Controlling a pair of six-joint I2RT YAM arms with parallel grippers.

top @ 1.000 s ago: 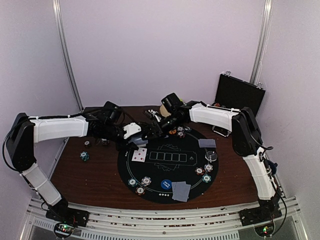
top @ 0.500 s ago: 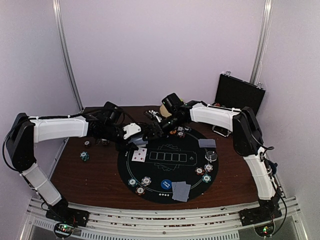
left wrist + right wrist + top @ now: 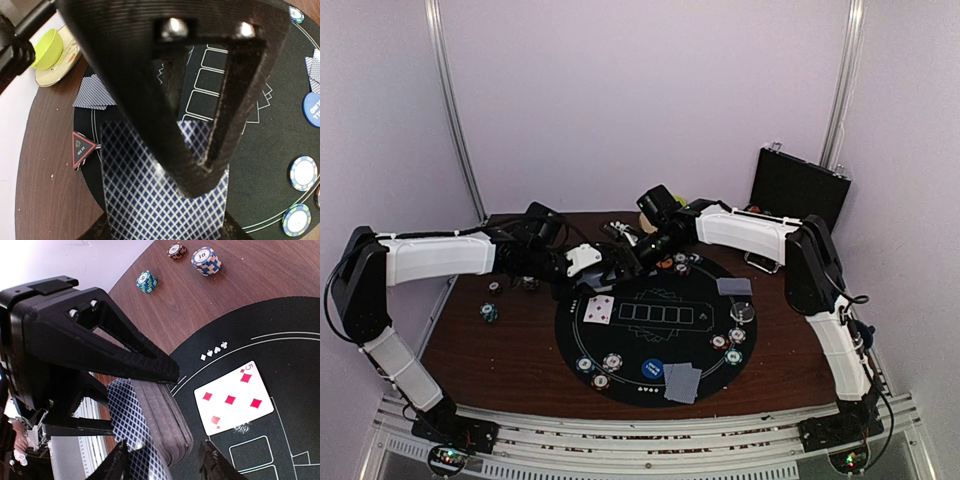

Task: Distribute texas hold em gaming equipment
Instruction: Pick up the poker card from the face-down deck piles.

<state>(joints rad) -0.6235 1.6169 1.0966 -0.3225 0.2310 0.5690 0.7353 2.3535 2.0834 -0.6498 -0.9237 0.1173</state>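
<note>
My left gripper (image 3: 187, 207) is shut on a deck of blue-diamond-backed playing cards (image 3: 150, 200), over the far left rim of the round black mat (image 3: 655, 345). My right gripper (image 3: 165, 462) is open. Its fingertips (image 3: 120, 460) straddle the deck's free end (image 3: 160, 415), and the left tip is against the outermost card. A five of diamonds (image 3: 233, 397) lies face up on the mat below. A red triangle marker (image 3: 82, 148) sits at the mat's edge. On the mat are face-down cards (image 3: 682, 381), a blue disc (image 3: 653, 369) and striped chips (image 3: 612, 361).
Chip stacks (image 3: 206, 260) stand on the brown table left of the mat. A green bowl on a plate (image 3: 47, 47) sits at the far edge, with two face-down cards (image 3: 95, 92) near it. An open black case (image 3: 798, 190) stands at the back right.
My right arm has shifted a little to the left, bringing its fingers closer round the deck in my left gripper. The left arm has barely moved.
</note>
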